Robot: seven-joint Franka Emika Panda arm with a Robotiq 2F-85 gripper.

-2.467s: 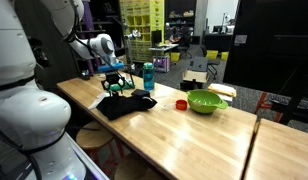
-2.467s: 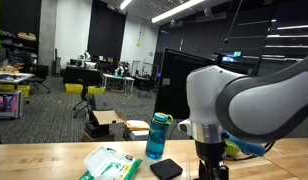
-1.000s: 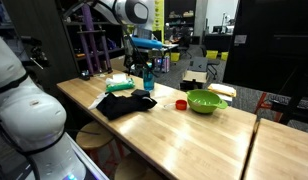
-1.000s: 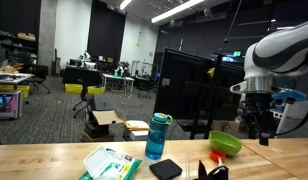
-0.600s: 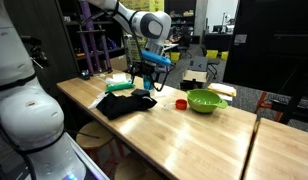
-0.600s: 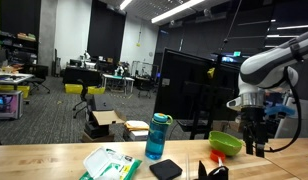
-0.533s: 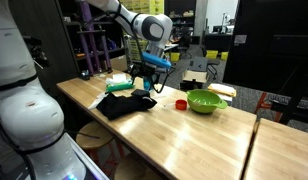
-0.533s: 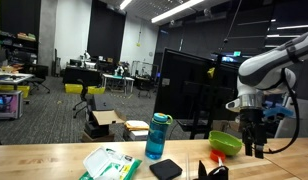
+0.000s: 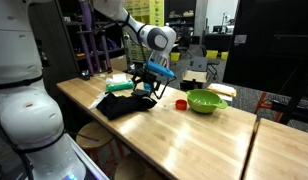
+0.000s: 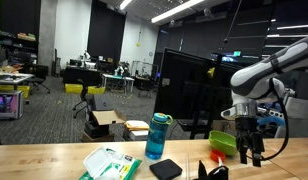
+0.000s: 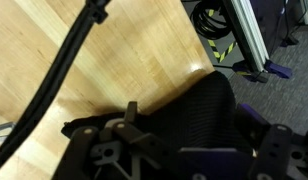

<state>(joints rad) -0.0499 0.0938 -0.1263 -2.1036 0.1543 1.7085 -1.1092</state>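
The tool (image 9: 148,90) hangs with jaws spread wide and empty, just above the black cloth (image 9: 122,104) crumpled at the worktop's (image 9: 194,140) edge; 1 red cup (image 9: 180,103) and 1 green bowl (image 9: 206,101) stand beside it; the blue bottle (image 10: 157,137) shows clearly in an exterior view; the wrist view shows cloth, wood and the floor beyond.

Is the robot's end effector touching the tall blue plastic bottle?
Apart. In an exterior view the end effector hangs well off to the side of the tall blue plastic bottle, with a wide gap between them.

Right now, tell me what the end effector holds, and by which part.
Nothing is held; the end effector is open above the black cloth.
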